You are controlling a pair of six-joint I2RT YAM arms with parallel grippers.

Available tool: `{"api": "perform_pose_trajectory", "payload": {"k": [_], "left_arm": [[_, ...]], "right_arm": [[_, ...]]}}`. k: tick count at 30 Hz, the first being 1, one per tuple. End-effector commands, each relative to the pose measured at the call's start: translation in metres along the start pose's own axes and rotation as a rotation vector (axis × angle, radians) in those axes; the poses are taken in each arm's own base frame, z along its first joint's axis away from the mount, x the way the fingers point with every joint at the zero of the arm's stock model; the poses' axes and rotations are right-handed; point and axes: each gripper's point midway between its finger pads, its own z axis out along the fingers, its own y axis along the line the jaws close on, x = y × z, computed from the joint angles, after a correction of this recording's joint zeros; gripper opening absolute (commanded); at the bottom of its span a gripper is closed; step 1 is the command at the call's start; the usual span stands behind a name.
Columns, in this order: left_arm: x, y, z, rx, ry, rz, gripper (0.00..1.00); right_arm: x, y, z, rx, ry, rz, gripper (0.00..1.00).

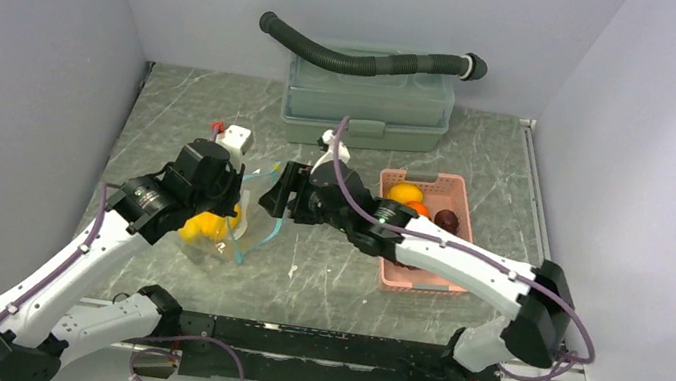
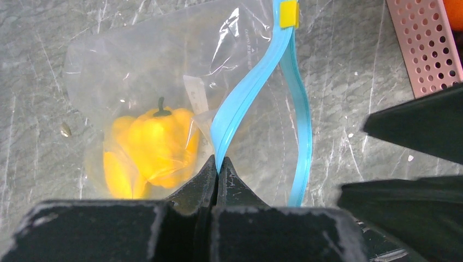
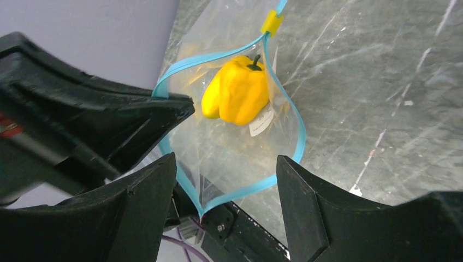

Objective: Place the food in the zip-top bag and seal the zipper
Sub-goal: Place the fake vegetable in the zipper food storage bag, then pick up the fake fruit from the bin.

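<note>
Top external view: the thin clear floppy zip-top bag (image 1: pixel 222 246) rests on the grey marbled table (image 1: pixel 342 272) left of centre, its mouth turned toward the right arm. Inside it sits a yellow toy bell pepper with a dark stem (image 2: pixel 153 139). The left gripper (image 2: pixel 218 164) is clamped tight on the narrow teal-blue zipper strip (image 2: pixel 248 90), holding one lip up so that the mouth gapes in a loop. A small yellow slider tab (image 2: pixel 289 13) sits at the far end of the strip. The right gripper (image 3: pixel 226 164) has its jaws well apart and hangs just at the bag's open mouth, close beside the left gripper. To the right, a pink slotted plastic basket (image 1: pixel 413 281) holds an orange ball (image 1: pixel 403 192) and a dark purple piece (image 1: pixel 448 219). The right forearm crosses over the basket and hides part of it. At the back stands a grey-green lidded plastic box (image 1: pixel 366 109) with a black corrugated hose (image 1: pixel 363 61) lying across its top.
</note>
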Motion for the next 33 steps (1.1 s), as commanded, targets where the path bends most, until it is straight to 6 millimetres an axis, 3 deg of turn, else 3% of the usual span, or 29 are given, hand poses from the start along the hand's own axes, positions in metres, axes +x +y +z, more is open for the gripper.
{"api": "perform_pose_trajectory", "payload": {"k": [1,13,19,28,33], "left_arm": [[-0.005,0.003,0.001,-0.018,-0.024,-0.016,0.00],[-0.004,0.001,0.002,-0.011,-0.019,-0.010,0.00],[-0.004,0.001,0.002,-0.008,-0.017,-0.010,0.00],[-0.004,0.001,0.001,-0.009,-0.021,-0.010,0.00],[-0.005,0.001,0.000,-0.005,-0.023,-0.009,0.00]], "right_arm": [[-0.022,-0.008,-0.040,0.044,-0.087,-0.077,0.70],[-0.056,-0.086,-0.119,0.384,-0.255,-0.203,0.70],[-0.072,-0.118,-0.146,0.547,-0.298,-0.259,0.74],[-0.090,-0.179,-0.152,0.695,-0.238,-0.253,0.78],[-0.094,-0.212,-0.150,0.771,-0.211,-0.227,0.89]]}}
